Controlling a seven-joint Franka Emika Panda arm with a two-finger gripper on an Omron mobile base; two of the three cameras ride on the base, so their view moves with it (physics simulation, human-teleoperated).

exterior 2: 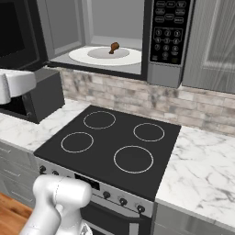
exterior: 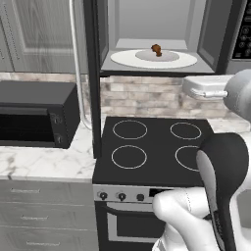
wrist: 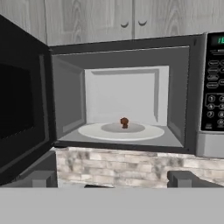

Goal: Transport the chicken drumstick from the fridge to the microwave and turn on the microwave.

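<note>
The microwave point(wrist: 120, 89) stands open, its black-windowed door point(wrist: 22, 109) swung out to the left. The small brown chicken drumstick point(wrist: 124, 122) lies on the white round turntable point(wrist: 144, 132) inside; the base views show it too point(exterior: 156, 49) point(exterior 2: 114, 47). The button panel point(wrist: 214, 83) is on the right. My gripper point(wrist: 113, 179) hangs in front of the opening, a little below it and well back from the drumstick, open, with nothing between its fingertips point(wrist: 43, 178). The white hand point(exterior: 208, 88) hovers above the stove. The fridge is out of view.
A black cooktop point(exterior: 152, 147) with knobs along its front lies under the microwave. A black countertop box oven point(exterior: 34, 120) stands to its left on the marble counter point(exterior 2: 202, 160). Grey wall cupboards point(wrist: 131, 17) sit above, with a brick backsplash point(exterior 2: 137, 98) behind.
</note>
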